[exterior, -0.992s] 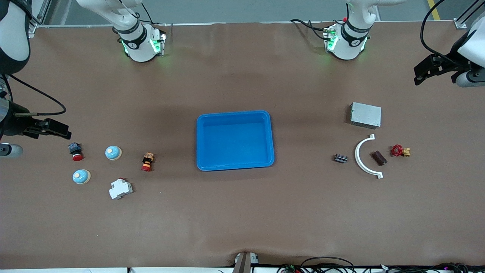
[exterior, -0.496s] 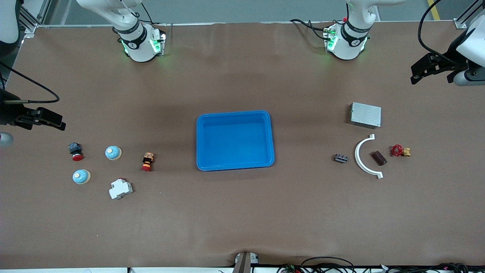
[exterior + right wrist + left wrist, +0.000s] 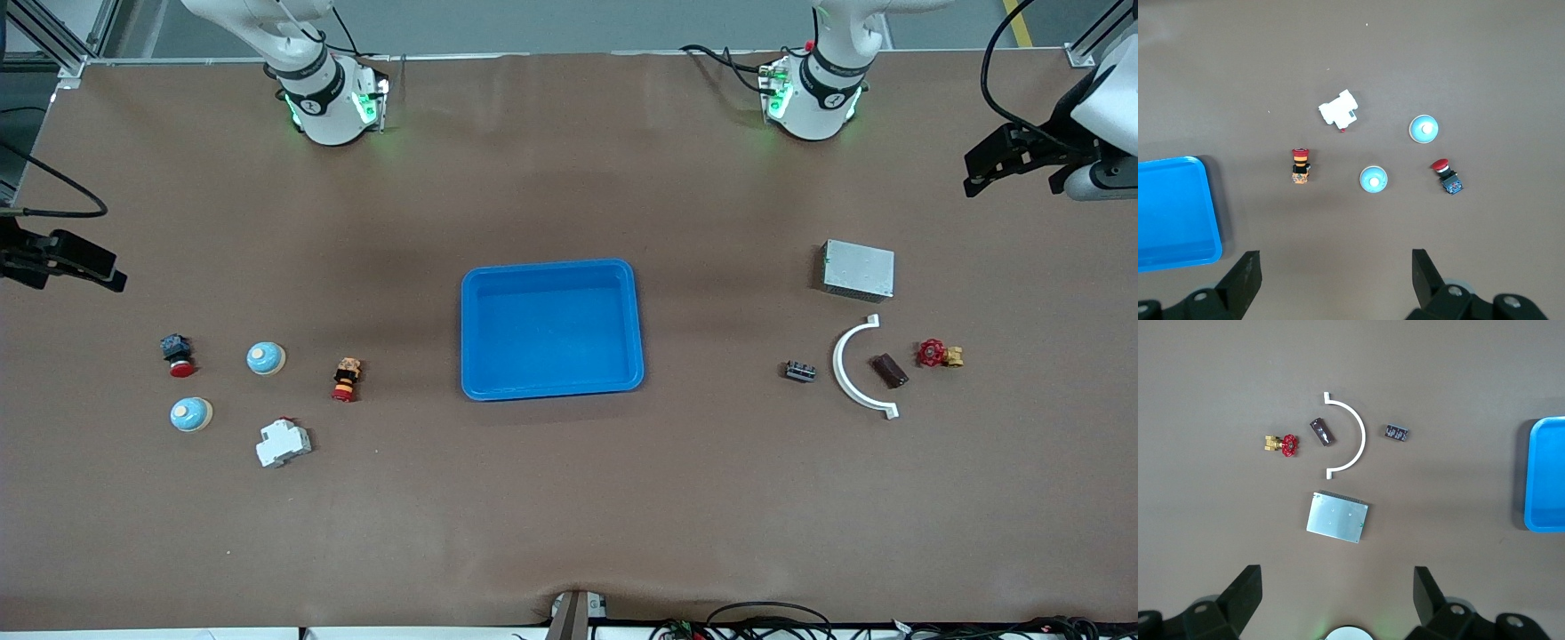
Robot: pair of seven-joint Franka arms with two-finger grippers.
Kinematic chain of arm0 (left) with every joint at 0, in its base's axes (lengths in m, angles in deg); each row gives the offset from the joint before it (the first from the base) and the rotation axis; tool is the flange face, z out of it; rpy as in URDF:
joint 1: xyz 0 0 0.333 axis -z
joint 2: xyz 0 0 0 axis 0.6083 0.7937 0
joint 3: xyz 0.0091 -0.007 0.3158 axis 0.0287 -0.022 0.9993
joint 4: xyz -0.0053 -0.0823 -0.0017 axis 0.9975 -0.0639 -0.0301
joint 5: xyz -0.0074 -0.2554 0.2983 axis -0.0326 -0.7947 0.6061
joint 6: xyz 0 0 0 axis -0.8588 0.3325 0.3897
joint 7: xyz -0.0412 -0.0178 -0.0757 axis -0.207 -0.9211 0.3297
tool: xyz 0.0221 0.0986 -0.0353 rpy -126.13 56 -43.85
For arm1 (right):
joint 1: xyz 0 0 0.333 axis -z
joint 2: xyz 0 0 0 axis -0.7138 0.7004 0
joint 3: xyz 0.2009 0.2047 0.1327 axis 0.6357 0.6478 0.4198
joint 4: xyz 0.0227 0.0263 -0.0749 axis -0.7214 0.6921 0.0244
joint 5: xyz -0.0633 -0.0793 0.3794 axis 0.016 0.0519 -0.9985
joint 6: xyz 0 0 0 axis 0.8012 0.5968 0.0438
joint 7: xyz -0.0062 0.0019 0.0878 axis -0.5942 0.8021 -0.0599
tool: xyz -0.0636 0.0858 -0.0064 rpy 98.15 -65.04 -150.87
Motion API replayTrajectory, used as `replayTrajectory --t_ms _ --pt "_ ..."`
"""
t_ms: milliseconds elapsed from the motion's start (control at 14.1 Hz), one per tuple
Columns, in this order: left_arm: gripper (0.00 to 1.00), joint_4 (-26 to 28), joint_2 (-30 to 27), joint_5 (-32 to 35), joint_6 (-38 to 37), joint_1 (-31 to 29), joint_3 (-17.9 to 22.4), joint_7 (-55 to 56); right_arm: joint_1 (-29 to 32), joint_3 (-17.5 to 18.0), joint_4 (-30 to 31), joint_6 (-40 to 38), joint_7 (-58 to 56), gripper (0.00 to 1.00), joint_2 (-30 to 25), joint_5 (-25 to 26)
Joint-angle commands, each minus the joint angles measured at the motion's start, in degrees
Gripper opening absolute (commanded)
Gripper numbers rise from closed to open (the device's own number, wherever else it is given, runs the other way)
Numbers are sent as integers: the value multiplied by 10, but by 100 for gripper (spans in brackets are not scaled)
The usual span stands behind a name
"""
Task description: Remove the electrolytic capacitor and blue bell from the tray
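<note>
Both pairs of jaws are spread wide and hold nothing. The left gripper (image 3: 989, 169) hangs over its table end; the capacitor (image 3: 889, 370) lies flat inside the white arc (image 3: 855, 367), long axis diagonal. The right gripper (image 3: 89, 265) hangs above the two bells (image 3: 265, 358).

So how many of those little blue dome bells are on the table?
2. One bell lies between the red push button and the striped button; the other bell lies nearer the front camera, beside the white breaker. None appears hidden.
</note>
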Motion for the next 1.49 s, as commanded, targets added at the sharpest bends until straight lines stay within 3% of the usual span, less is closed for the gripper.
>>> replayTrajectory --t_ms 0,567,1416 --pt "100 8 -14 -9 -5 0 -2 -2 29 27 30 4 4 100 -26 1" --pt "100 -12 -6 -10 -4 -4 0 -12 29 27 85 18 4 100 -64 2" --pt "100 -22 2 -6 -5 -2 0 -9 15 27 101 18 4 100 -78 1"
